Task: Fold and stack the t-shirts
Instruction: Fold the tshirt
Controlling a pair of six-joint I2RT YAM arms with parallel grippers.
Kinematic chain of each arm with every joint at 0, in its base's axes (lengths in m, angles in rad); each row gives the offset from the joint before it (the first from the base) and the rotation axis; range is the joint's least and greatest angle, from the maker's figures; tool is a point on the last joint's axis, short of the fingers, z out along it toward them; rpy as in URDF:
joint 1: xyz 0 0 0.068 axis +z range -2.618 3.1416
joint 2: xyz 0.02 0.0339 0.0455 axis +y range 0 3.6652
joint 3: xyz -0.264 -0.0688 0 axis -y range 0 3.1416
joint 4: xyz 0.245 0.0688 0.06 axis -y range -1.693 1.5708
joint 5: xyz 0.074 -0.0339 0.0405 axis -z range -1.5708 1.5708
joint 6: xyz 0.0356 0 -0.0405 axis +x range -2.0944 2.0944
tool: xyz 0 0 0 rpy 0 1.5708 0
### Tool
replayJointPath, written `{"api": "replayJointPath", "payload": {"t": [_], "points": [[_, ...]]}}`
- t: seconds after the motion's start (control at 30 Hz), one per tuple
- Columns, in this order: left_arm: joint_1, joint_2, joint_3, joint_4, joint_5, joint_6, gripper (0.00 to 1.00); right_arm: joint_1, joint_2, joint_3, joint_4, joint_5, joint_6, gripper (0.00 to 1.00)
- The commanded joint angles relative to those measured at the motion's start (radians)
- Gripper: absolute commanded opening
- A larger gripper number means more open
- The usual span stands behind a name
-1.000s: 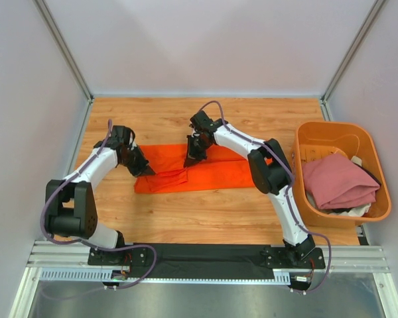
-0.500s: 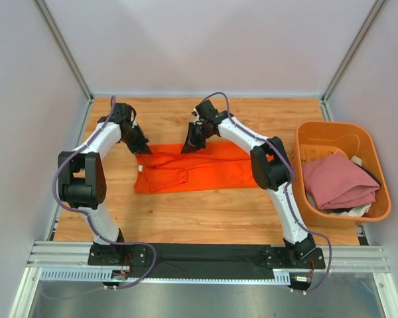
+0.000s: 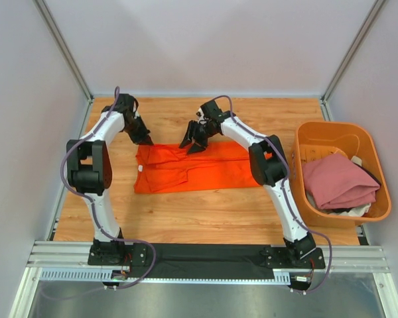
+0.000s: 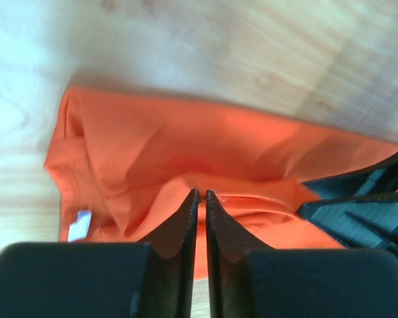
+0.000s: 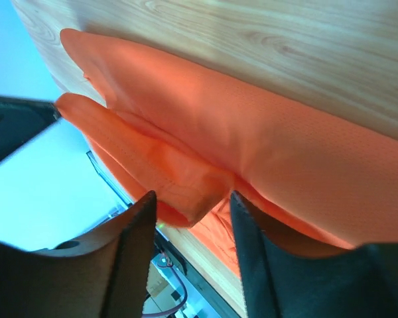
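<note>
Nearest, wooden desk (image 3: 205, 212). Mid-desk, orange t-shirt (image 3: 212, 173) lying as a long folded band; off right, pink t-shirt (image 3: 338, 180) in a tub (image 3: 335, 124). At the band's far edge, left pincer (image 3: 146, 140) almost closed, cloth ridged at its tips, grip impossible to confirm; right pincer (image 3: 190, 146) parted wide around a loose fold. Best finished by letting go fully, then lifting straight up without dragging the fold askew.
</note>
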State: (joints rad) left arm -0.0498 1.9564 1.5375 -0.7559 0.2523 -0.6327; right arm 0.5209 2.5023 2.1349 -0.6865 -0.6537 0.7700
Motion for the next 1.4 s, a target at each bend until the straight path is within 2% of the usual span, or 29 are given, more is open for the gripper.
{"api": "replayJointPath", "payload": {"t": [0.0, 0.03, 0.1, 0.13, 0.2, 0.23, 0.3, 0.4, 0.43, 0.47, 0.5, 0.57, 0.63, 0.73, 0.87, 0.93, 1.03, 1.1, 1.13, 1.17, 1.23, 1.27, 1.3, 1.37], "points": [[0.007, 0.076, 0.136, -0.038, 0.007, 0.069, 0.17, -0.016, -0.052, 0.013, 0.013, -0.034, -0.015, 0.52], [0.007, 0.1, 0.176, -0.069, -0.007, 0.085, 0.28, -0.019, -0.063, 0.004, -0.002, -0.031, -0.026, 0.56], [0.008, 0.125, 0.257, -0.146, -0.04, 0.122, 0.37, -0.027, -0.092, -0.018, -0.031, -0.02, -0.067, 0.62], [0.008, 0.11, 0.254, -0.148, -0.054, 0.129, 0.46, -0.027, -0.103, -0.021, -0.041, -0.017, -0.083, 0.65], [0.008, 0.026, 0.193, -0.122, -0.08, 0.145, 0.52, -0.028, -0.125, -0.027, -0.076, 0.015, -0.13, 0.67], [0.004, -0.003, 0.178, -0.123, -0.088, 0.149, 0.61, -0.028, -0.129, -0.027, -0.08, 0.023, -0.142, 0.68], [-0.005, -0.094, 0.118, -0.12, -0.094, 0.153, 0.63, -0.029, -0.137, -0.029, -0.088, 0.031, -0.165, 0.68], [-0.044, -0.214, -0.014, -0.039, 0.003, 0.12, 0.47, -0.039, -0.143, -0.044, -0.079, 0.058, -0.175, 0.64], [-0.067, -0.235, -0.081, -0.011, 0.034, 0.078, 0.38, -0.047, -0.143, -0.071, -0.064, 0.054, -0.163, 0.58], [-0.082, -0.253, -0.109, 0.048, 0.066, 0.059, 0.33, -0.054, -0.142, -0.088, -0.042, 0.031, -0.15, 0.54], [-0.097, -0.254, -0.132, 0.078, 0.117, 0.038, 0.26, -0.07, -0.141, -0.107, -0.004, 0.023, -0.124, 0.42], [-0.137, -0.223, -0.177, 0.179, 0.16, -0.019, 0.21, -0.084, -0.131, -0.144, 0.019, 0.009, -0.104, 0.18], [-0.159, -0.165, -0.186, 0.269, 0.209, -0.048, 0.17, -0.094, -0.119, -0.162, 0.022, -0.011, -0.104, 0.0], [-0.185, -0.061, -0.148, 0.308, 0.231, -0.085, 0.15, -0.094, -0.128, -0.232, 0.024, -0.001, -0.11, 0.0], [-0.196, 0.097, -0.051, 0.244, 0.189, -0.07, 0.16, -0.093, -0.158, -0.34, 0.067, -0.003, -0.107, 0.0], [-0.196, 0.162, 0.014, 0.193, 0.147, -0.018, 0.19, -0.085, -0.18, -0.352, 0.061, -0.014, -0.122, 0.0], [-0.194, 0.176, 0.108, 0.069, 0.084, 0.066, 0.21, -0.087, -0.213, -0.317, -0.03, 0.015, -0.191, 0.06], [-0.194, 0.068, 0.08, 0.027, 0.033, 0.088, 0.37, -0.093, -0.264, -0.262, -0.148, 0.055, -0.256, 0.25], [-0.193, 0.017, 0.06, 0.015, 0.016, 0.09, 0.43, -0.101, -0.281, -0.241, -0.248, 0.134, -0.332, 0.34], [-0.194, -0.038, 0.037, 0.003, -0.011, 0.088, 0.55, -0.102, -0.296, -0.222, -0.295, 0.184, -0.371, 0.53], [-0.196, -0.198, -0.037, -0.04, -0.033, 0.049, 0.68, -0.107, -0.342, -0.19, -0.364, 0.324, -0.432, 0.67], [-0.197, -0.247, -0.065, -0.052, -0.053, 0.025, 0.79, -0.105, -0.355, -0.184, -0.419, 0.374, -0.48, 0.76], [-0.199, -0.334, -0.123, -0.065, -0.061, 0.004, 0.8, -0.107, -0.371, -0.194, -0.43, 0.423, -0.495, 0.79], [-0.208, -0.405, -0.192, -0.059, -0.059, -0.074, 0.81, -0.111, -0.379, -0.217, -0.441, 0.549, -0.534, 0.85]]}}
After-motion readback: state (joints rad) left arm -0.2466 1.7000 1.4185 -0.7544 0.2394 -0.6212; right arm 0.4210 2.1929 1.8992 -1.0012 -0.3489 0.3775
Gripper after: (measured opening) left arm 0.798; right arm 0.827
